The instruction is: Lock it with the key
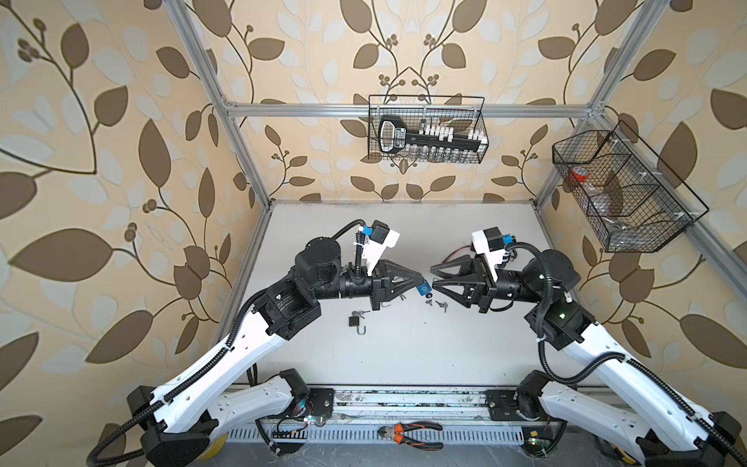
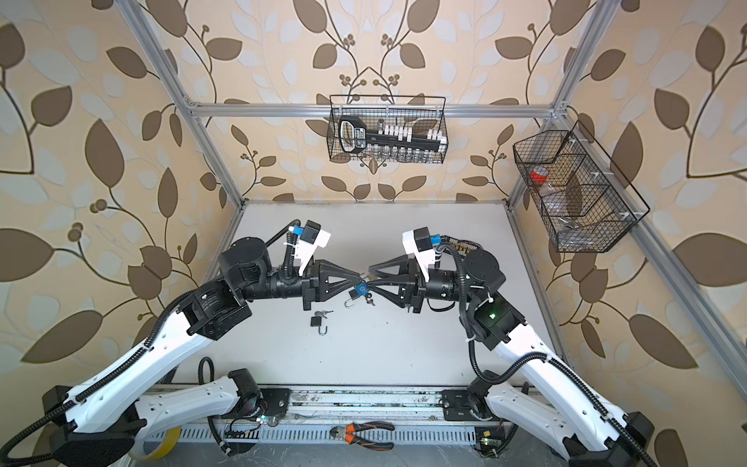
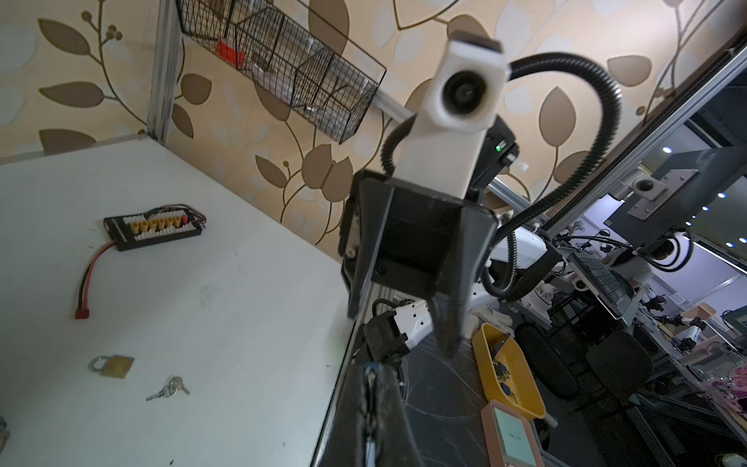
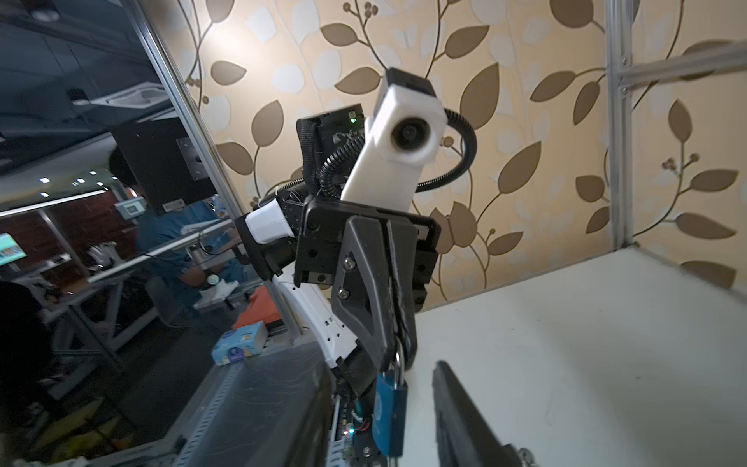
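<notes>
**Blue padlock [image 1: 423, 288] hanging from the clenched left claw [image 1: 421, 282]**

The blue padlock is hanging in the air above the table [image 1: 404, 356]. It is up and toward the right arm's side of the black padlock [image 1: 354, 322], which is lying on the table with its shackle swung open and a small key ring [image 1: 359, 313] touching it. The left claw is clamping down on the blue padlock's steel shackle [image 4: 399, 361], as the right wrist view is showing, and the blue body is dangling below the fingertips. A dark bunch of keys [image 2: 368, 300] is dangling just under that body in both top views. Whether one of them is sitting in the keyhole cannot be told.

The right claw [image 1: 432, 277] is facing the left claw tip to tip, on the far side of the blue padlock from the black padlock. It is released, with its jaws standing apart. In the right wrist view its fingers [image 4: 456, 404] are flanking the blue body without touching it. It is gripping nothing.

The left wrist view is showing a brass padlock [image 3: 113, 366], shackle closed, lying on the table near another key bunch [image 3: 167, 388]. How these are lying relative to the black padlock cannot be told. Orange-handled pliers [image 1: 410, 434] are resting nearer the arm bases than the black padlock.
</notes>
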You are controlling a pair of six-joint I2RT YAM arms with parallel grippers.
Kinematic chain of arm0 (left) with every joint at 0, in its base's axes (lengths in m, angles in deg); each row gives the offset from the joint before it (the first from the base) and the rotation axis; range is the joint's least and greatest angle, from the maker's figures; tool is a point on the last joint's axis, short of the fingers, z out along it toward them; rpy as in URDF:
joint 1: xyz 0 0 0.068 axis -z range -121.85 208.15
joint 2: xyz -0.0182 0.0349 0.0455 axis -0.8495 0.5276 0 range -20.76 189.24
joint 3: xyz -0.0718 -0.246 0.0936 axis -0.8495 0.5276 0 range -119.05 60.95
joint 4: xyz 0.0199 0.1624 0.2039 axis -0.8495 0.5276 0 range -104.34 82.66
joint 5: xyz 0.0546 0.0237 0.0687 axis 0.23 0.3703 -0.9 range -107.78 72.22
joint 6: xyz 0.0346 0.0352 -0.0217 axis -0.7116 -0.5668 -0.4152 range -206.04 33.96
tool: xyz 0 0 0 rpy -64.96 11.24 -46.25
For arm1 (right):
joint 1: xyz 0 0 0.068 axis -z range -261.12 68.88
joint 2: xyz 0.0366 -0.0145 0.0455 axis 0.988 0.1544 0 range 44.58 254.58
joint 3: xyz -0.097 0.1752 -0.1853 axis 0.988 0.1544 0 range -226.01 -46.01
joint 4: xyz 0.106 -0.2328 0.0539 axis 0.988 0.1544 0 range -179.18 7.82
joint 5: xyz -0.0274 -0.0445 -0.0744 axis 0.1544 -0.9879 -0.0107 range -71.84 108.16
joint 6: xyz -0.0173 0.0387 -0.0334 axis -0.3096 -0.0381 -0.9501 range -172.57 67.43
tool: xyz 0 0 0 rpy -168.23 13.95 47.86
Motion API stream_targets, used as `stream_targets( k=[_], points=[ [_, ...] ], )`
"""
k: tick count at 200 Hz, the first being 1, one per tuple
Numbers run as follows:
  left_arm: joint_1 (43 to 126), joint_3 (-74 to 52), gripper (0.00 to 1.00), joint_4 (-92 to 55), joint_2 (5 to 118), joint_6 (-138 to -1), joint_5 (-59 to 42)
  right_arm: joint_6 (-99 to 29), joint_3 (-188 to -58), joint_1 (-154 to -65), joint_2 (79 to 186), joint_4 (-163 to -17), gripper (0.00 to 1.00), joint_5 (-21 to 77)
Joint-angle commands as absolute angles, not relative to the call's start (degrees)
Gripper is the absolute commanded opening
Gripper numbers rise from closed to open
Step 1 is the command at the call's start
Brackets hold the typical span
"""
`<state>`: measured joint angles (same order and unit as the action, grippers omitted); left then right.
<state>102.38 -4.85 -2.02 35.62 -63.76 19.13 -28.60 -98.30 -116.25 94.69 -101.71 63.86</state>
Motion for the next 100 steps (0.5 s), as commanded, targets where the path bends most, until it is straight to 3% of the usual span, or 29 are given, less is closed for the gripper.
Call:
stream_targets(
  k=[1,64,100],
  points=[
    [102.36,-5.77,0.0,-0.18,35.31,-63.21,18.11,-33.71,-98.13,-116.3,93.08,-100.25,0.53,59.4],
    [102.37,-5.07,0.0,-0.1,33.88,-59.9,8.38,-44.92,-97.78,-117.88,92.3,-91.89,0.67,45.59],
    [102.38,-4.35,0.0,0.01,33.66,-56.32,2.32,-51.86,-98.49,-126.0,93.5,-87.65,0.71,34.19]
  ],
)
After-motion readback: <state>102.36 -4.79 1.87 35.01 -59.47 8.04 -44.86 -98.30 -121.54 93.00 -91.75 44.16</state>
